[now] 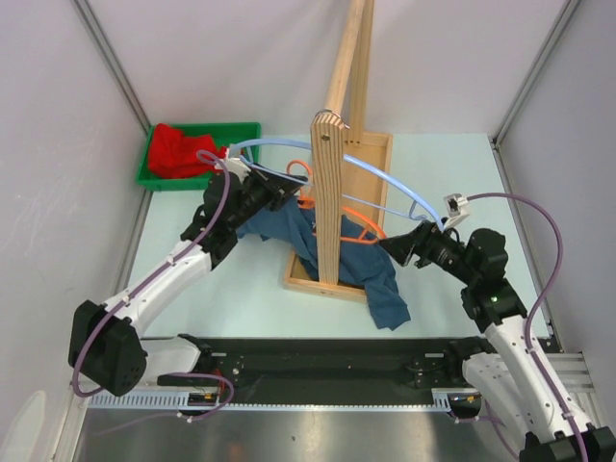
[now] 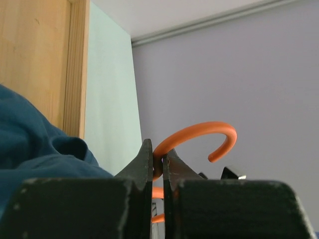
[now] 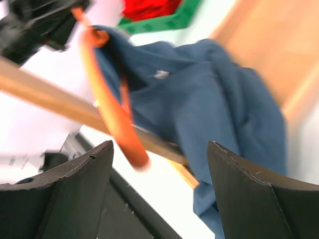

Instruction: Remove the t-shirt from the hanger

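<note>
Top view, clock directions taken from the wooden stand (image 1: 327, 192) at mid-table.

Edges and room: The stand's base frame ran from 12 to 6 o'clock, with its near edge well short of the arms' bases. Enclosure walls shut in the table (image 1: 452, 173) at 9 and 3 o'clock. Bare table showed from 1 to 3 o'clock and again at 8 o'clock, beneath the left arm. A green bin (image 1: 154, 180) filled the 10 o'clock corner, against the wall.

Task item: The blue t-shirt (image 1: 380, 284) hung on the orange hanger (image 1: 361, 231). It was bunched at 9 o'clock of the post, and its lower end trailed over the base's near edge onto the table at 5 o'clock.

Pincers: The left gripper (image 2: 158, 159) was at 10 o'clock. Its jaws were pinched tight on the hanger where the hook begins, and the hook curled free above them. The right gripper (image 1: 393, 247) was at 4 o'clock, just beside the hanger's end and the cloth. Its jaws were spread wide and held nothing. The right wrist view was blurred.

Count: one stand, one hanger, one blue t-shirt, one bin, one red cloth (image 1: 178, 149) inside the bin, two arms.
</note>
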Robot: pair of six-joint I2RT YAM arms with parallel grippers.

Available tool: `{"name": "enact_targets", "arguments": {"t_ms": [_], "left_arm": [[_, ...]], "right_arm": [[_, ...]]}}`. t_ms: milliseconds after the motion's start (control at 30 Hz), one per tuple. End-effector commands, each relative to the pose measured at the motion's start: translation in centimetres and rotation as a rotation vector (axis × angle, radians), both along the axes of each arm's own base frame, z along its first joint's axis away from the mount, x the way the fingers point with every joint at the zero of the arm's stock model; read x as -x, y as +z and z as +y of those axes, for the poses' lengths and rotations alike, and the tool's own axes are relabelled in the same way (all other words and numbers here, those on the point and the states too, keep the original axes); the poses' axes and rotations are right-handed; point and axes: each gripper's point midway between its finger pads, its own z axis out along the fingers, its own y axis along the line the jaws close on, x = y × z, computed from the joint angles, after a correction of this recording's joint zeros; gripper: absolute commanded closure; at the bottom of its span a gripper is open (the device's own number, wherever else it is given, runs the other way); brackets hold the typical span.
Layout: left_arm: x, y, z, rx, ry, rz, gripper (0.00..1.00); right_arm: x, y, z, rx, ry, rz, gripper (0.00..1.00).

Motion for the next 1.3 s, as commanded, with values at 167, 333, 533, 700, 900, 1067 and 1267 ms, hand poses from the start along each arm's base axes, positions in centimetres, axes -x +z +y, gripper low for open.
{"name": "enact_targets", "arguments": {"t_ms": [167, 333, 533, 700, 900, 1067, 1267], "left_arm": [[1.2, 1.2, -2.7, -0.004, -0.074, -0.042, 1.00], [1.4, 1.5, -3.4, 0.019, -0.097, -0.034, 1.00], [1.8, 1.6, -4.9, 0.037, -0.134, -0.018, 1.00], [2.1, 2.4, -5.5, 0.053, -0.141, -0.019, 1.00], [2.3, 2.5, -5.6, 0.060, -0.143, -0.011, 1.00], [2.6, 2.0, -5.8, 0.055, -0.167, 0.003, 1.00], [3.1, -1.1, -4.8, 0.086, -0.158, 0.058, 0.66]], "right_arm": [[0.8, 4.0, 3.0, -0.036, 0.232, -0.196, 0.30], [0.8, 3.0, 3.5, -0.030, 0.245, -0.184, 0.47], [1.0, 2.0, 4.2, -0.023, 0.262, -0.174, 0.50], [0.9, 1.3, 4.4, -0.019, 0.253, -0.168, 0.61], [0.9, 0.5, 4.2, 0.005, 0.236, -0.157, 0.67], [0.9, 0.9, 3.2, 0.021, 0.170, -0.179, 1.00], [1.0, 0.8, 0.2, 0.080, 0.046, -0.191, 1.00]]}}
